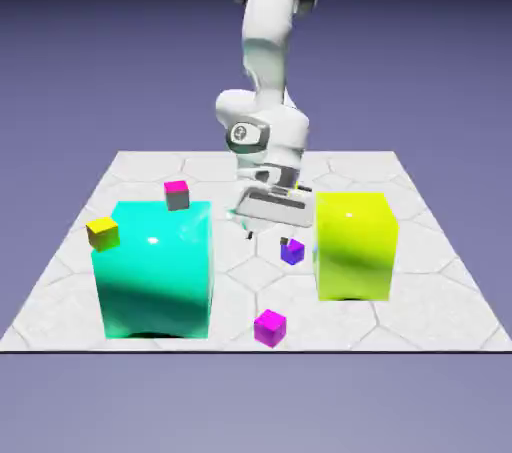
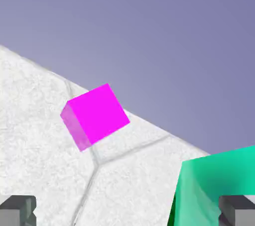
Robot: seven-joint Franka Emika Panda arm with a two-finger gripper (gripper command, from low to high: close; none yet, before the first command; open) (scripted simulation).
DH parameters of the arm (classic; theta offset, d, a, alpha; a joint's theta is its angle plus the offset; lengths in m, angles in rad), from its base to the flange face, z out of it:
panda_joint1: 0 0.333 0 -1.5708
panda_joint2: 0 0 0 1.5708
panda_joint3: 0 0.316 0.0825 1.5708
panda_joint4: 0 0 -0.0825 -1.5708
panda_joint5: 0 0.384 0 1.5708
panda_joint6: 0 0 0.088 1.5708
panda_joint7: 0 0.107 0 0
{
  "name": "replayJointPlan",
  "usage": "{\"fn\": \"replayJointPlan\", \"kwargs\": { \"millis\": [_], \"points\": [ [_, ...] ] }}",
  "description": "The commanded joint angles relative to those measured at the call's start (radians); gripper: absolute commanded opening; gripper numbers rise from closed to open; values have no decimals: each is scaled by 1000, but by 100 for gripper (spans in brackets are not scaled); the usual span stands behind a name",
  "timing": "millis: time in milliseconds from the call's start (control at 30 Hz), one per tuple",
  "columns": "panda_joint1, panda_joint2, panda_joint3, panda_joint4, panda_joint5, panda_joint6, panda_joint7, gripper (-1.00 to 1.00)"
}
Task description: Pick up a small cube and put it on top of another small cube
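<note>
At the near edge of the worktop (image 1: 420, 321) sits a magenta small cube (image 1: 269, 327), alone on bare tiles; the hand view looks across at it (image 2: 94, 116) with the jaws spread wide and nothing between the two grey fingertips (image 2: 17, 211).

Behind it stand the big cyan block (image 1: 155, 269) on the exterior view's left and the yellow-green block (image 1: 354, 246) on its right. Between them, touching the worktop just beside the yellow-green block, lies the purple-violet small cube (image 1: 292, 251). The gripper (image 1: 268, 226) hangs low just behind and above it, released.

A good grasp probably calls for levelling the hand, centring the jaws over the purple cube and descending straight, since the yellow-green block's wall crowds one side and the cyan block's corner (image 2: 219, 185) already sits close to one fingertip.

Farther back, a yellow small cube (image 1: 102, 232) rests on top of the cyan block at its left edge and a magenta-topped grey cube (image 1: 177, 194) on top at its back edge, both well clear.
</note>
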Motion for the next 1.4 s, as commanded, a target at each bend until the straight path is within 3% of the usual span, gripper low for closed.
{"fn": "replayJointPlan", "kwargs": {
  "millis": [0,533,800,1300,1333,1367],
  "points": [
    [-23,11,21,-1,-44,2,28,0],
    [-381,129,386,-36,-739,73,505,0],
    [-505,150,595,-108,-892,239,737,0],
    [-180,663,145,-63,-937,-217,581,0],
    [-180,663,145,-63,-937,-217,581,-100],
    [-180,663,145,-63,-937,-217,581,-100]
  ]
}}
